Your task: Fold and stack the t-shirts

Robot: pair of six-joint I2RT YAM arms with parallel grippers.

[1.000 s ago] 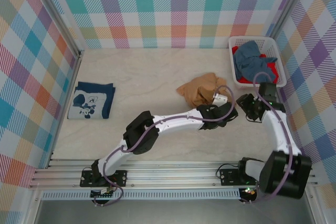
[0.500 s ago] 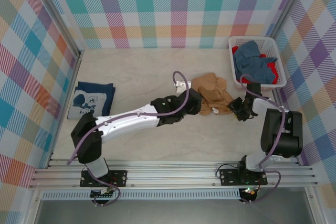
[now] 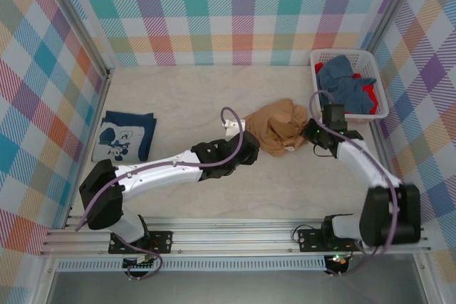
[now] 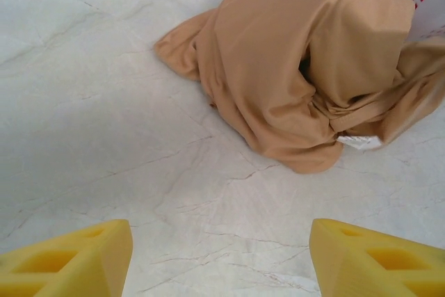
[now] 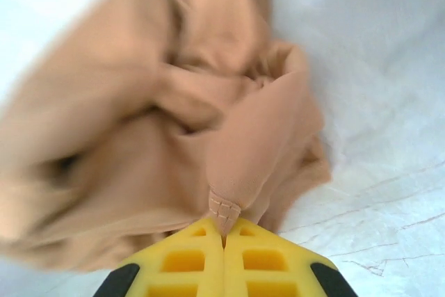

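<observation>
one tan t-shirt (image 4: 299,67): right fingers (image 5: 188,262) pinch its fold; left fingers (image 4: 76,262) spread, short of it.

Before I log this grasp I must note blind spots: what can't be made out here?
Any print on the tan t-shirt: top and left wrist views, hidden in its crumpled folds.
Its far side: right wrist view, blurred.
The blue cloth and red cloth in the white basket: top view, heaped, count unclear.
The left fingers: left wrist view, cut by bottom edge.
</observation>
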